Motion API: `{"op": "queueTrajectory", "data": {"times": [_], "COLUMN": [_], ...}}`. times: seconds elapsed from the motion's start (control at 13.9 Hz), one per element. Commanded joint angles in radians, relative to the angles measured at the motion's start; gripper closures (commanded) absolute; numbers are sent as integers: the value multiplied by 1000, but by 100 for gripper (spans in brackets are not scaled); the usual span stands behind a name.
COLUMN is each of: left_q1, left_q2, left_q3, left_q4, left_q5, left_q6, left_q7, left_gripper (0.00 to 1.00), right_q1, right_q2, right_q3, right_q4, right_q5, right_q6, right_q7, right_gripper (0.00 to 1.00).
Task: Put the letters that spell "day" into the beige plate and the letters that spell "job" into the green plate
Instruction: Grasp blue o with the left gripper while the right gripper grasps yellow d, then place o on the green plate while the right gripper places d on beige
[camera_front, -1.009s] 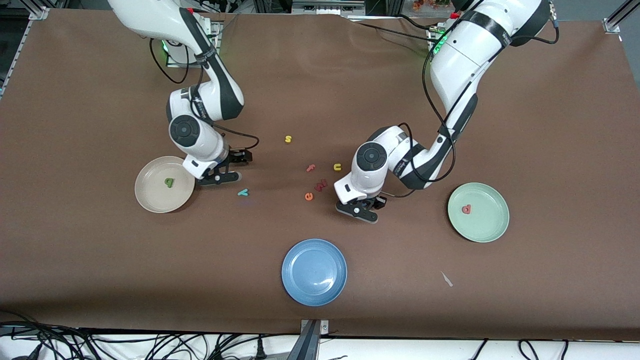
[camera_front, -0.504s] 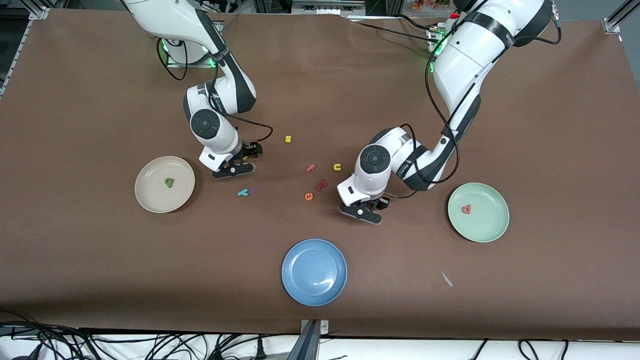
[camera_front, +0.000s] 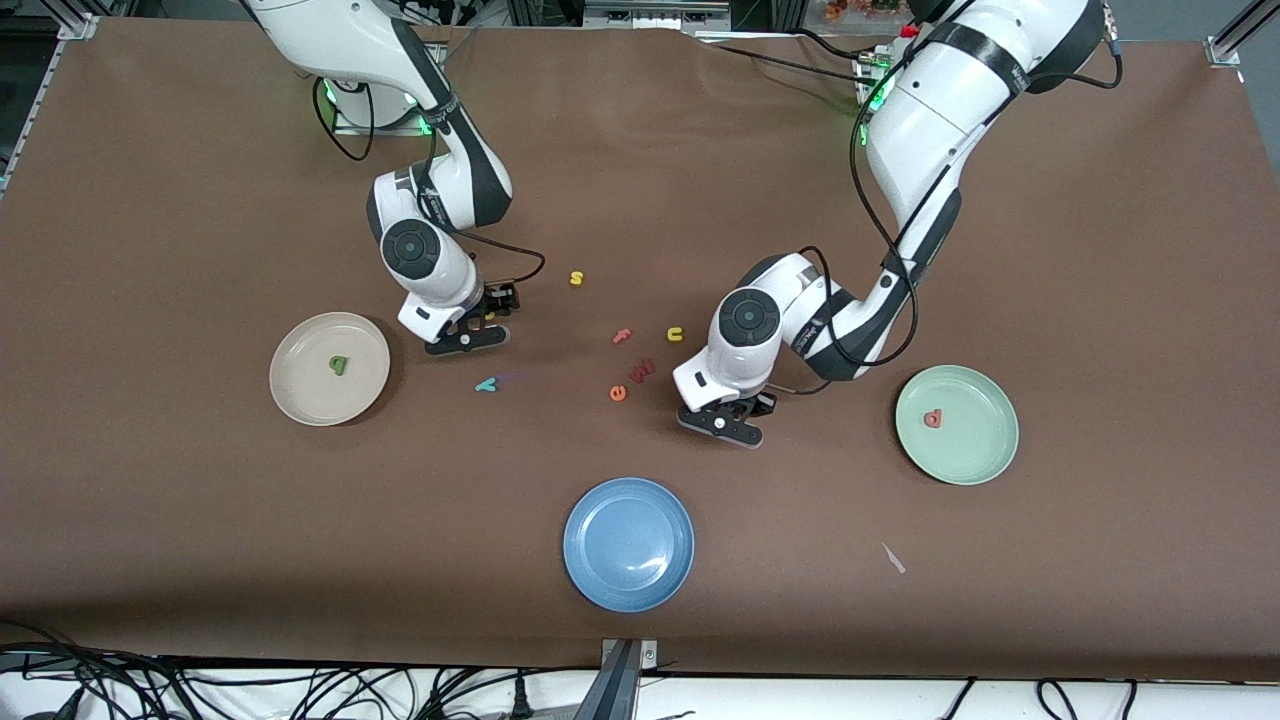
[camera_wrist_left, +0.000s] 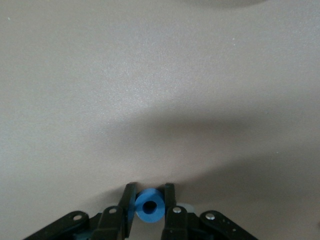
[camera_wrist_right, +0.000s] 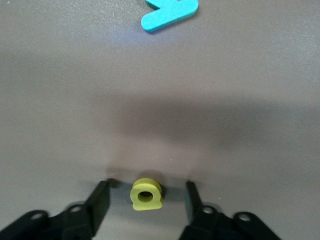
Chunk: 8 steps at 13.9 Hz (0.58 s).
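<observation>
From the front, my right gripper (camera_front: 468, 330) sits low at the table (camera_front: 1100, 250) beside the beige plate (camera_front: 300, 385), which holds one green letter (camera_front: 339, 365); my left gripper (camera_front: 728, 418) is down between the scattered letters and the green plate (camera_front: 985, 450), which holds one red letter (camera_front: 933, 419). Three plates in all, counting the blue plate (camera_front: 628, 543); wide bare cloth runs to every edge. The teal y (camera_front: 486, 384) lies just nearer the camera than my right gripper. In my left wrist view, my fingers (camera_wrist_left: 171, 200) pinch the blue ring (camera_wrist_left: 150, 205). In my right wrist view, my fingers (camera_wrist_right: 99, 200) stand apart around the yellow letter (camera_wrist_right: 146, 194), not touching it.
</observation>
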Motion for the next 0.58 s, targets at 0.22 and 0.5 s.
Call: {"op": "queueTrajectory", "data": {"times": [0.22, 0.5], "left_q1": [9, 72], "left_q2": [-18, -96], "left_q3": [-1, -3], "left_q4": [-12, -5], "left_q5": [-12, -11], "left_q6": [-44, -166], "left_q7": [2, 46], "left_gripper": [92, 91], "right_q1": [3, 3], "right_q2": [-10, -10], "right_q3": [-1, 0], "right_q4": [-21, -21], "right_q5": [5, 5], "right_q6": [18, 17], "right_q7": [-4, 5], "right_gripper": [55, 67]}}
